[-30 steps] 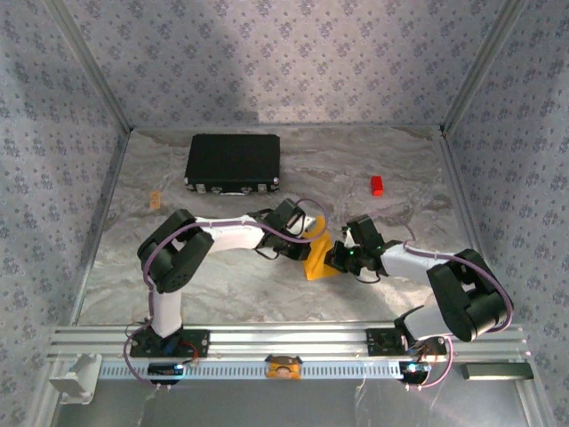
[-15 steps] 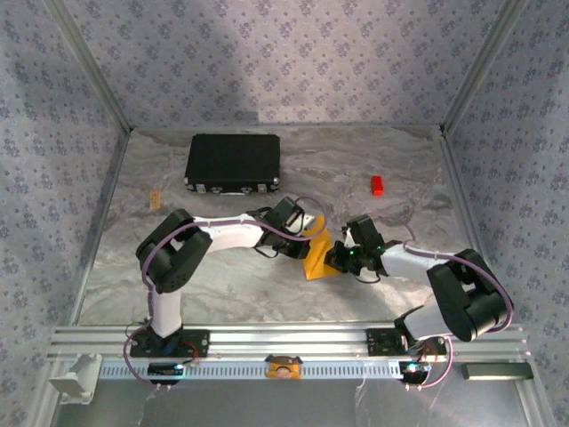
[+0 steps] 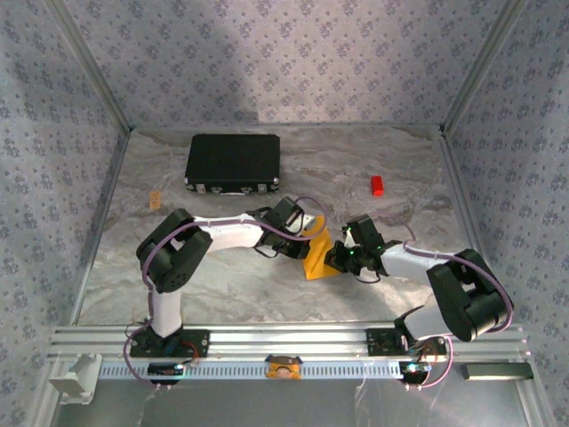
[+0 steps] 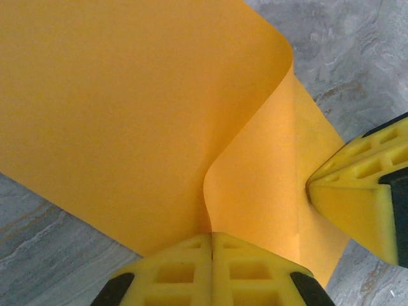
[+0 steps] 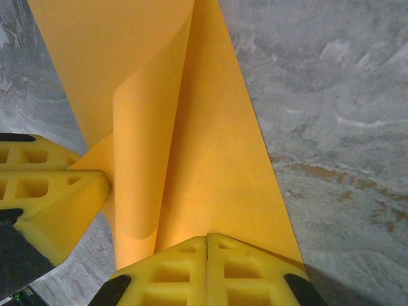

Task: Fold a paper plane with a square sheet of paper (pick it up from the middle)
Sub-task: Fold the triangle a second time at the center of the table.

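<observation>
The paper (image 3: 317, 260) stands near the middle of the counter (image 3: 222, 285), between the two arms. The left pincer (image 3: 308, 237) is clamped on its rear left edge and the right pincer (image 3: 336, 258) on its right edge, the two just beside each other. The case (image 3: 233, 163) lies at the far left, behind the left arm, and the block (image 3: 378, 185) lies far right, behind the right pincer, well apart from the case.
</observation>
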